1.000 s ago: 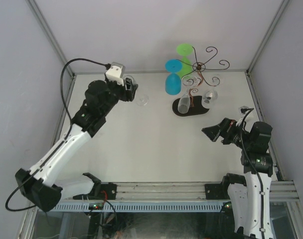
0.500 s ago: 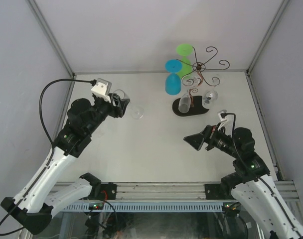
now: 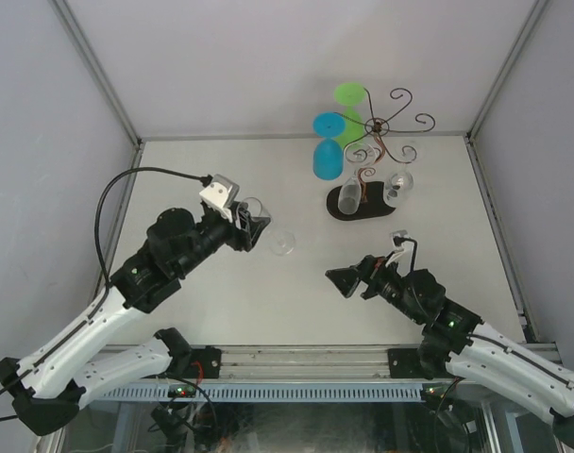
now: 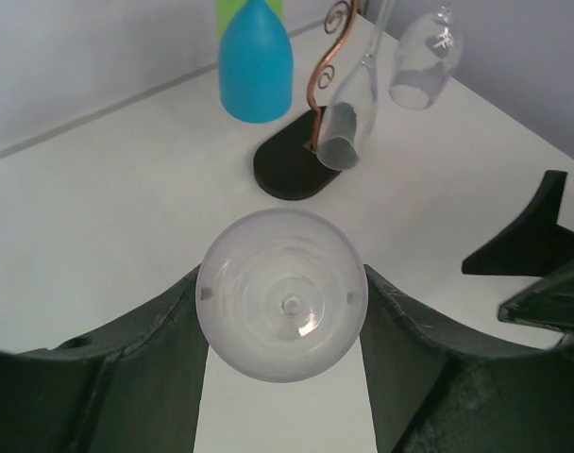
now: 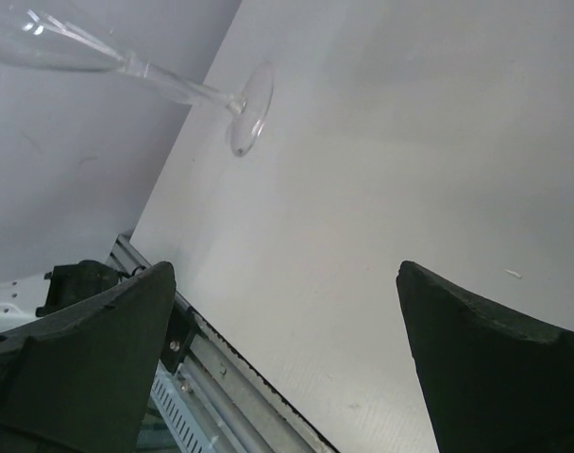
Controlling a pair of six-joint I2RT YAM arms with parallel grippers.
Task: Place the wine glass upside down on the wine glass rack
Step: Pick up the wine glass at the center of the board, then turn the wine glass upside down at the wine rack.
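Your left claw (image 3: 253,226) is clenched on the bowl of the clear wine glass (image 3: 283,243), held sideways over the tabletop's (image 3: 268,179) left-middle. Its foot points at your right claw (image 3: 344,280), which gapes wide and empty. The wine glass rack (image 3: 378,125) stands well apart by the far edge. Expect the glass to be light, slick and brittle, so squeeze gently; the stem looks safest for a second hold.

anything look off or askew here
Nothing spilled or broken. One clear wine glass on the dark-brown wire rack hangs tilted, rim slanting over the black oval base, unlike the blue glass hanging straight beside it.
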